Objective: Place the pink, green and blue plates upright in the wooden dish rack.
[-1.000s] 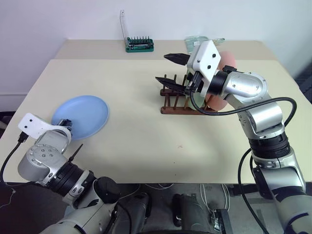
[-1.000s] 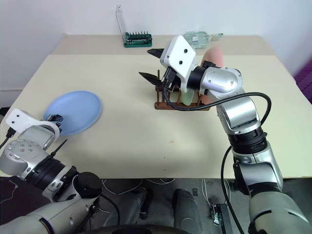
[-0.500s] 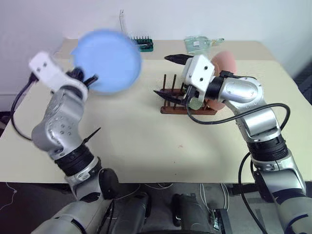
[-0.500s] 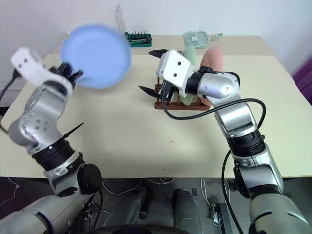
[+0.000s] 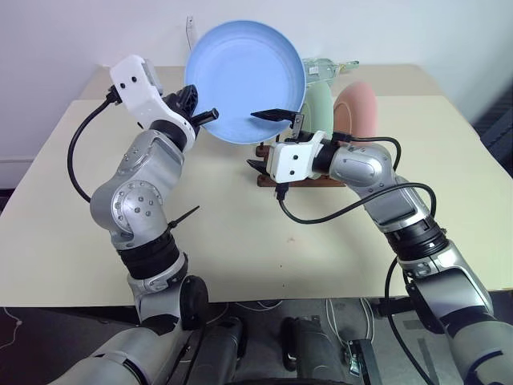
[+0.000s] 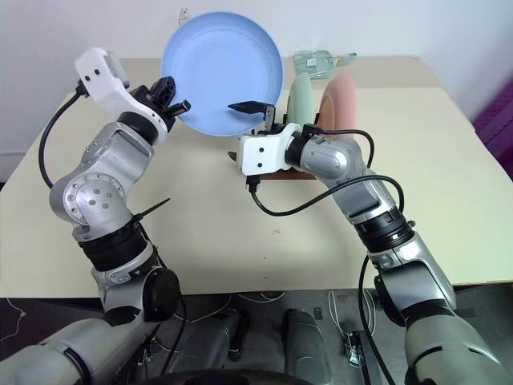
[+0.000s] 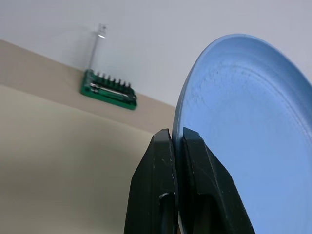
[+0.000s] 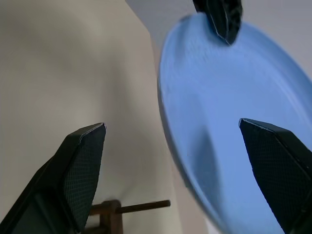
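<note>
a beige table point(image 5: 240, 249) stands against a plain white wall point(image 5: 417, 28). a green tool holder point(image 7: 108, 91) rests at the table's far edge.

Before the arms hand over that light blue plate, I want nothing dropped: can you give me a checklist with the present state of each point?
1. Left gripper shut on the rim of the round light blue plastic plate: ok.
2. Right gripper open wide, its fingers on either side of the plate's edge: ok.
3. Right fingers already touching the plate: cannot tell.
4. Pale mint green plate and salmon pink plate standing upright in the dark brown wooden dish rack: ok.
5. Free slot left for the blue plate: cannot tell, the right arm hides most of the rack.
</note>
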`<move>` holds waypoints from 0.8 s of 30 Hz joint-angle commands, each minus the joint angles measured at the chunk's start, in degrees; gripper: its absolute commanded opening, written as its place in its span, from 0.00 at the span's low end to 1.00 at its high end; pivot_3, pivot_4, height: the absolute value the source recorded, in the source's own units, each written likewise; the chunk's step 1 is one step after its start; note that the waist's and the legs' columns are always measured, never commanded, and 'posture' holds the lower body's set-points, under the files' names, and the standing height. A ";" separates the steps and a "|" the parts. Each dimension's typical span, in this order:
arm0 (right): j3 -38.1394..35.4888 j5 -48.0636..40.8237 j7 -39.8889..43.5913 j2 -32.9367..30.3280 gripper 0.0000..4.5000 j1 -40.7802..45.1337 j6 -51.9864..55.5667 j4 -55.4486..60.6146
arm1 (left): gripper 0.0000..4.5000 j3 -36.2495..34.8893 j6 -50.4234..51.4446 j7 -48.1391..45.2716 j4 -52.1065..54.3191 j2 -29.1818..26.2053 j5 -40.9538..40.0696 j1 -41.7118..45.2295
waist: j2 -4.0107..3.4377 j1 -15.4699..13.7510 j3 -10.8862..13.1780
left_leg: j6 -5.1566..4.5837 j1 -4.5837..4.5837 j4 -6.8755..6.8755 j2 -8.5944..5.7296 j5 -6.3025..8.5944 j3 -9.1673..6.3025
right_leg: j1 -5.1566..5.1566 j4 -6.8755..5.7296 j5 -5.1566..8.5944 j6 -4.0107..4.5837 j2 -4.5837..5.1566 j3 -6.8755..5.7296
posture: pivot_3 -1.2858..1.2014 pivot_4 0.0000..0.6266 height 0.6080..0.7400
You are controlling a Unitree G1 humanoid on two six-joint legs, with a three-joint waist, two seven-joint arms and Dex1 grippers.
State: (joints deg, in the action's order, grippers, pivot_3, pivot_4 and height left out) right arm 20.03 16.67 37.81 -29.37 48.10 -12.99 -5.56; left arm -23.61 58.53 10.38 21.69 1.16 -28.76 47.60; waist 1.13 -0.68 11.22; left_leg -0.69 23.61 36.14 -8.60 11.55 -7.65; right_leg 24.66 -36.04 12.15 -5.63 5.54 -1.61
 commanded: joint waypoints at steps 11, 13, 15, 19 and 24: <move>-1.42 5.25 -4.00 0.89 0.00 2.31 -5.50 -1.29 | 0.15 -1.22 -2.99 0.41 2.49 0.12 -5.94 0.26 | -0.01 -0.01 0.02 | 0.05 -0.02 -0.01 0.07 -0.03 0.00 | 0.01 0.00 -0.04 0.06 -0.07 0.02 | 0.52 0.24 0.93; -1.48 5.48 -4.34 1.00 0.00 2.36 -5.82 -1.13 | 0.33 -4.37 -8.61 2.35 2.09 1.76 -7.34 2.10 | -0.01 -0.04 0.02 | 0.05 -0.02 0.00 0.07 -0.03 0.00 | 0.00 0.00 -0.04 0.06 -0.07 0.02 | 0.52 0.24 0.93; -1.97 4.65 -4.44 1.59 0.00 2.38 -5.29 -0.81 | 0.56 -7.47 -14.89 3.84 1.51 2.39 -8.48 3.86 | 0.00 -0.06 0.03 | 0.05 -0.02 -0.01 0.07 -0.03 0.00 | 0.00 0.01 -0.04 0.07 -0.06 0.02 | 0.52 0.24 0.93; -4.52 -0.22 -3.91 4.20 0.00 3.43 -2.65 0.95 | 0.66 -12.41 -25.89 6.27 -3.49 -5.12 -3.20 4.78 | 0.00 0.39 0.03 | 0.09 -0.06 -0.09 0.18 -0.05 0.04 | 0.03 0.02 -0.08 0.13 -0.12 0.03 | 0.52 0.24 0.93; -9.55 -12.97 -3.19 10.33 0.00 4.03 4.49 6.36 | 0.66 -3.77 -28.81 -0.49 -10.42 -22.36 10.34 -5.02 | -0.03 0.56 0.03 | 0.20 -0.14 -0.23 0.29 -0.13 0.03 | 0.06 0.00 -0.20 0.37 -0.41 0.11 | 0.52 0.24 0.93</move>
State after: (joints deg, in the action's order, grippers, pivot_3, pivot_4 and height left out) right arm 13.68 9.67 34.86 -20.67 49.78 -10.83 -4.20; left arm -31.55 31.33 12.69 12.34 -18.72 -23.81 44.38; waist 1.10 -0.12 11.25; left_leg -0.51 23.46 35.88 -8.28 11.42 -7.60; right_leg 24.77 -36.07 11.91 -5.21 5.09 -1.43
